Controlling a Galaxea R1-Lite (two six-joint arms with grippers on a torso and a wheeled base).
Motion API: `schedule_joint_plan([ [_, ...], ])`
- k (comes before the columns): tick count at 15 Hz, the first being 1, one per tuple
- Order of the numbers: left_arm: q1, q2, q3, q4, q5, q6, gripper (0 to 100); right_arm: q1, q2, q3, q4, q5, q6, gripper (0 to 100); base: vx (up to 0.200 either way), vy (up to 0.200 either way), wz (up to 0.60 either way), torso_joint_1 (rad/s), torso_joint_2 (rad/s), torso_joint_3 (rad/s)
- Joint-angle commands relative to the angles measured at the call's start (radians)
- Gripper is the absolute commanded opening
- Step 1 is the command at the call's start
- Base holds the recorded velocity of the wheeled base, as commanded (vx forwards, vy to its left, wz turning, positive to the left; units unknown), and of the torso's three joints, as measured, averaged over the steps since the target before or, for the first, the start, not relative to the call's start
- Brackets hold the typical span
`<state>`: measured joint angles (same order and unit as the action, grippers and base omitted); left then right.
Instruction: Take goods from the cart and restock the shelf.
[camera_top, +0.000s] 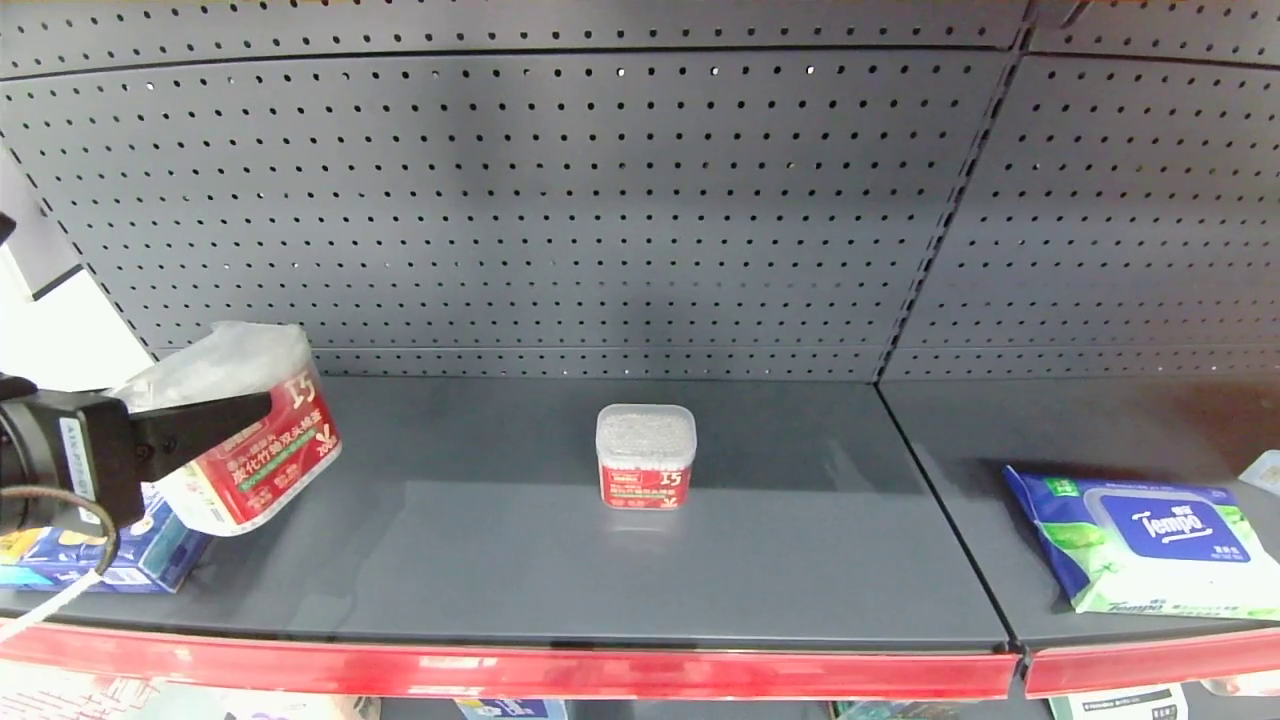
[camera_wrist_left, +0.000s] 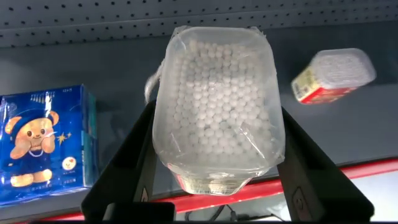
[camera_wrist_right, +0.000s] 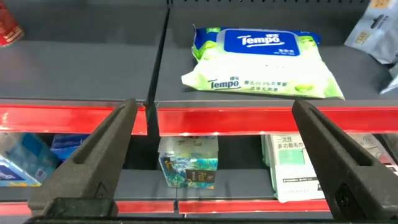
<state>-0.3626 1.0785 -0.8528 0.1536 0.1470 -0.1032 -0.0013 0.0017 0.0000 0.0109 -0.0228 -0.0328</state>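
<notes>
The left gripper (camera_wrist_left: 216, 124) has its jaws clamped on either side of 1 clear tub of cotton buds (camera_top: 255, 440), red label facing out. The tub is tilted and held clear of the shelf (camera_top: 480, 560) at its left end, just above a blue pack (camera_wrist_left: 43, 143) lying at the near left. A 2nd tub (camera_top: 645, 455) of the same kind stands upright at the middle of the shelf, well apart to the right of the held one. A pack of wet wipes (camera_top: 1150, 550) lies flat on the next bay to the right. The right gripper (camera_wrist_right: 214, 109) hangs in front of the red edge strip (camera_top: 500, 670) below the wipes, jaws wide and holding nothing. Assessment: the step in hand is placement, with the item picked and brought to the shelf but not yet set down. The next move calls for carrying the tub right toward the standing one, righting it so the base sits level, lowering it to rest just beside its match without knocking it, then opening the jaws.
</notes>
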Motion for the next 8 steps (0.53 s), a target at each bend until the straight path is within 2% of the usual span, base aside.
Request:
schedule_joint_plan([
  [1, -0.007, 0.004, 0.0, 0.0, 0.0, 0.003, 0, 0.0, 0.0, 0.0, 0.0, 0.0, -0.001, 100, 0.0, 0.0, 0.0, 0.0, 0.0, 0.0],
  [2, -0.01, 0.004, 0.001, 0.0, 0.0, 0.022, 0, 0.0, 0.0, 0.0, 0.0, 0.0, 0.001, 100, 0.0, 0.0, 0.0, 0.0, 0.0, 0.0],
  [5, -0.01, 0.003, 0.006, 0.0, 0.002, 0.022, 0, 0.0, 0.0, 0.0, 0.0, 0.0, 0.001, 100, 0.0, 0.0, 0.0, 0.0, 0.0, 0.0],
  [7, -0.01, 0.003, 0.009, -0.005, 0.002, 0.022, 0, 0.0, 0.0, 0.0, 0.0, 0.0, 0.001, 100, 0.2, 0.0, 0.0, 0.0, 0.0, 0.0],
  [8, -0.01, 0.001, 0.011, -0.011, 0.002, 0.023, 0, 0.0, 0.001, 0.0, 0.0, 0.0, 0.001, 100, 0.0, 0.0, 0.0, 0.0, 0.0, 0.0],
])
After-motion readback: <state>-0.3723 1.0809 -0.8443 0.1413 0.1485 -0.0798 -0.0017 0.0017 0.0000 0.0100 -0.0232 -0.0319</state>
